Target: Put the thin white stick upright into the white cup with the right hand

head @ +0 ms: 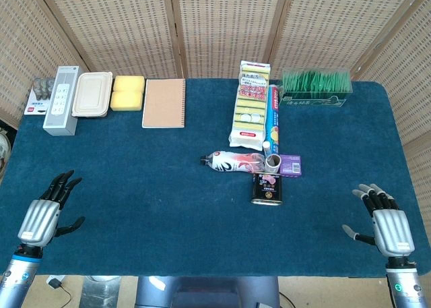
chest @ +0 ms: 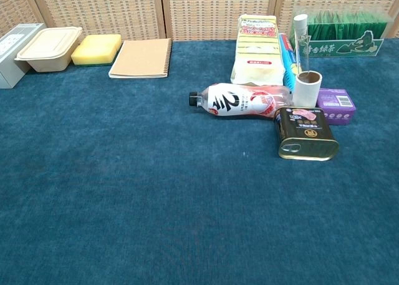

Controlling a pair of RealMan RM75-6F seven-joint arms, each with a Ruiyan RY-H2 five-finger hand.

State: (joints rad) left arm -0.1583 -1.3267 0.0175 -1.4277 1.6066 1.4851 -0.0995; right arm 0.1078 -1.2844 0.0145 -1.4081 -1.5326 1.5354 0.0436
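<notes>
The white cup [head: 273, 163] [chest: 307, 89] stands right of centre, between a lying bottle and a purple box. The thin white stick [chest: 300, 45] [head: 267, 147] rises upright from the cup's left rim, its lower end hidden inside. My right hand [head: 384, 218] rests near the front right edge of the table, fingers spread and holding nothing, far from the cup. At the front left my left hand [head: 48, 210] lies the same way, fingers apart and empty. Neither hand shows in the chest view.
A red and white bottle [head: 236, 161] lies left of the cup, a dark can [head: 267, 189] in front, a purple box [head: 290, 165] to its right. Behind are a sponge pack [head: 251, 106], blue roll [head: 272, 119], green box [head: 316, 85], notebook [head: 163, 103], yellow sponge [head: 128, 92] and lunch box [head: 92, 94].
</notes>
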